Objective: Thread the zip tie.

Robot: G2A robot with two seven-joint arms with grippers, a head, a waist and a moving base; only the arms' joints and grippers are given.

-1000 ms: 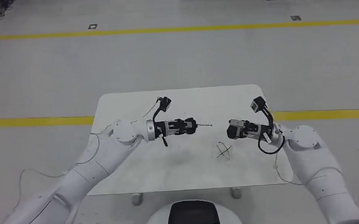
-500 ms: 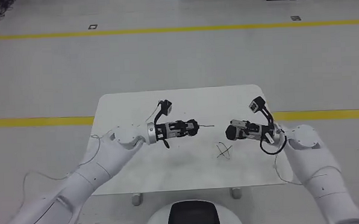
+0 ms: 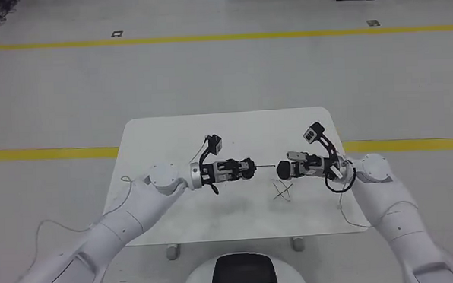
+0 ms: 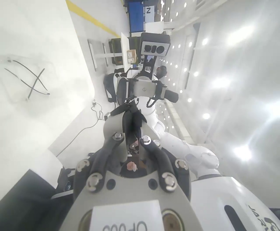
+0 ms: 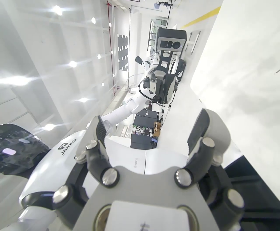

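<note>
Top view. My left gripper and right gripper face each other above the middle of the white tabletop, tips close together. A thin black zip tie juts from the left gripper and runs level across the small gap toward the right gripper. I cannot tell whether its free end touches that gripper or stops just short of it.

Left wrist view. The left gripper's fingers are drawn together and clamp a dark strip, the held zip tie. The strip looks blurred this close to the lens. The right arm's wrist faces me just beyond it.

Right wrist view. The right gripper's two pads stand wide apart with nothing between them. The left arm is seen farther off through the gap.

A few loose zip ties lie crossed on the tabletop. They rest just below the gap between the grippers, on the side nearer the robot, and neither gripper touches them.
</note>
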